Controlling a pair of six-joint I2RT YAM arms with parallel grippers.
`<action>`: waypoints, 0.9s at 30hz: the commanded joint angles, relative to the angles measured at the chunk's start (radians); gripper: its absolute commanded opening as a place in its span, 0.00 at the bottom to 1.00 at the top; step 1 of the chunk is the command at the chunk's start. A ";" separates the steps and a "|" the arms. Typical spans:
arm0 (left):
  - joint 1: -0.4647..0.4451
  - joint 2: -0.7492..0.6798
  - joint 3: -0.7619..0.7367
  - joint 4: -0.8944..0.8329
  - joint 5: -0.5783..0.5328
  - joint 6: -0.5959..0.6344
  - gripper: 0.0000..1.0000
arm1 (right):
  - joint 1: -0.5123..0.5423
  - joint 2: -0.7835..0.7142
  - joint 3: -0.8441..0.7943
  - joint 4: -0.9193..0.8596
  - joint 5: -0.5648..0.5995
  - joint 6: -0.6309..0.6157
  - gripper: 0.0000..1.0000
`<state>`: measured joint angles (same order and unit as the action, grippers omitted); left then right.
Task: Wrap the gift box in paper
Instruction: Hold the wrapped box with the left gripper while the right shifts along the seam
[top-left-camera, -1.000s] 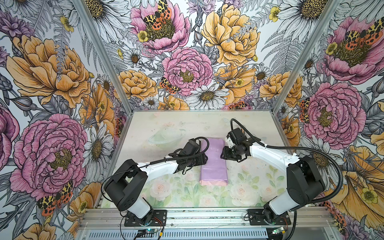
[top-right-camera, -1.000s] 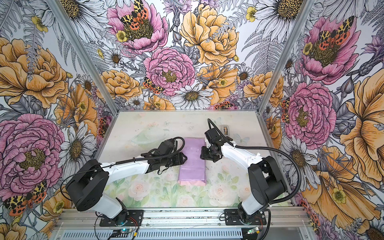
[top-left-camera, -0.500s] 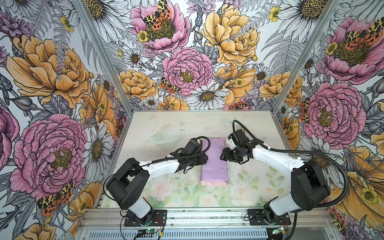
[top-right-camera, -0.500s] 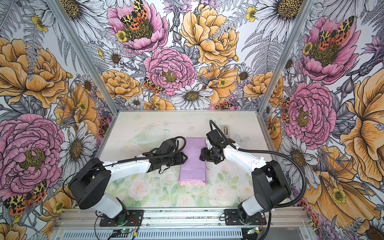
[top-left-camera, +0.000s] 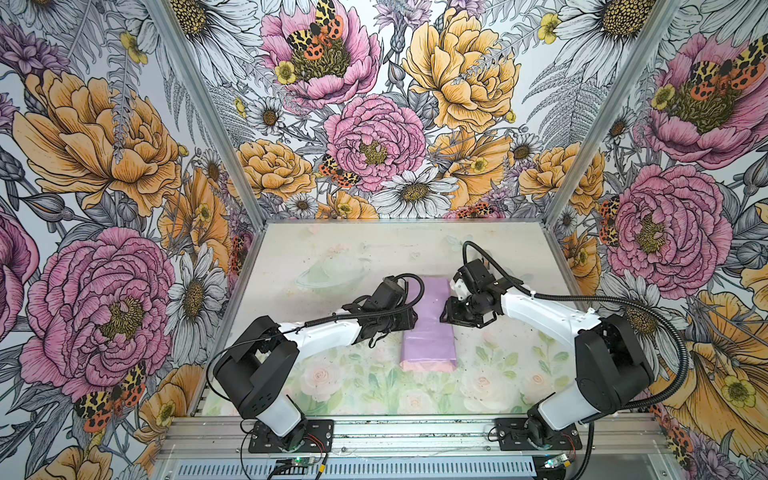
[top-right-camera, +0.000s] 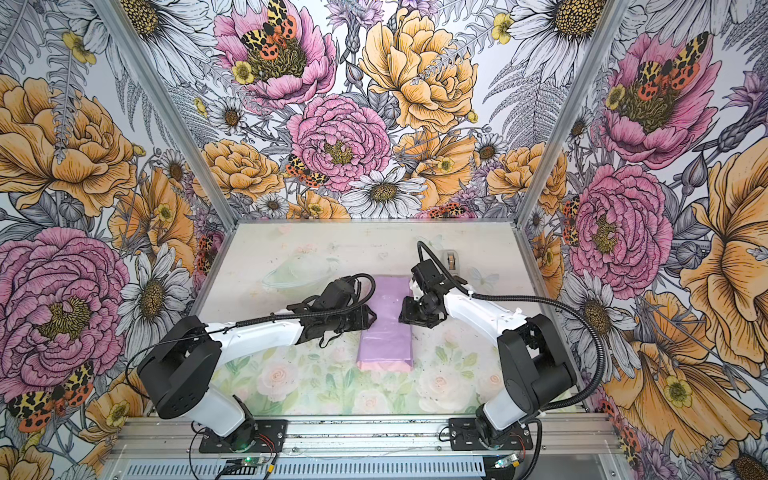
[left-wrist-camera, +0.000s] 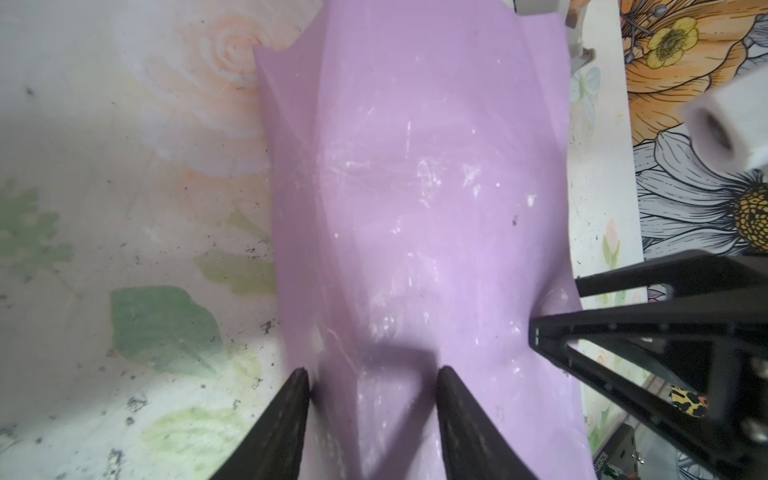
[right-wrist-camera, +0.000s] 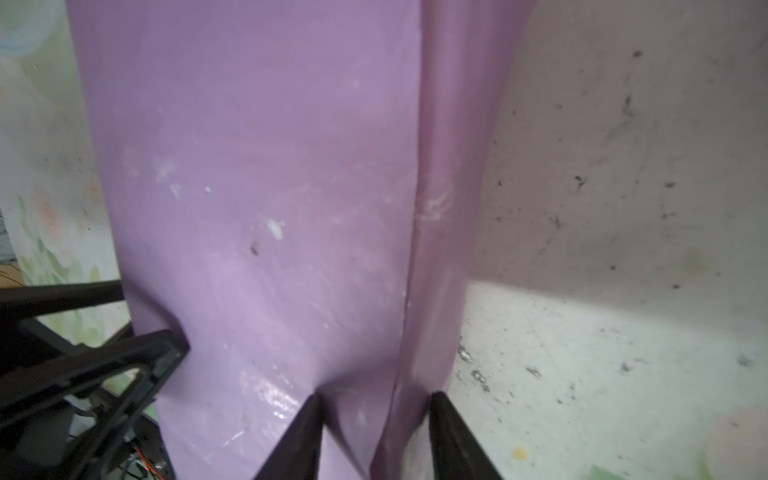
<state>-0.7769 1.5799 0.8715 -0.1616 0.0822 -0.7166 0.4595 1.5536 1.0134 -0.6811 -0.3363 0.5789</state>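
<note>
The paper (top-left-camera: 428, 332) (top-right-camera: 386, 332) lies folded into a long lilac package mid-table, with a pale pink strip showing at its near end. The gift box is hidden under it. My left gripper (top-left-camera: 415, 322) (top-right-camera: 372, 318) (left-wrist-camera: 370, 374) meets the package's left edge, one finger against the side and one on top, and is closing on a ridge of paper (left-wrist-camera: 415, 187). From the other side, my right gripper (top-left-camera: 444, 313) (top-right-camera: 402, 316) (right-wrist-camera: 374, 399) is closing on the right edge fold of the paper (right-wrist-camera: 270, 166), which dents at both fingertips.
A grey tape dispenser (top-right-camera: 451, 259) (left-wrist-camera: 575, 50) stands on the table behind the right arm. Metal frame posts and flowered walls close in the floral-print table (top-left-camera: 332, 374) on three sides. The two grippers face each other about a package width apart.
The right gripper has moved in toward the package's right edge and slightly nearer the front. The left gripper has barely moved, and the package lies where it was.
</note>
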 joint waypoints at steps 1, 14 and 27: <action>0.004 0.007 0.024 -0.008 -0.037 0.015 0.51 | 0.014 0.028 0.015 -0.002 0.031 0.006 0.34; 0.051 0.061 0.083 0.020 -0.034 0.047 0.47 | 0.030 0.055 0.068 0.103 0.060 0.073 0.26; 0.083 -0.001 0.107 -0.010 -0.047 0.085 0.59 | 0.003 0.003 0.096 0.095 0.056 0.037 0.57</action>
<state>-0.7033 1.6398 0.9504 -0.1623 0.0616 -0.6636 0.4698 1.6222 1.1099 -0.6006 -0.2779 0.6247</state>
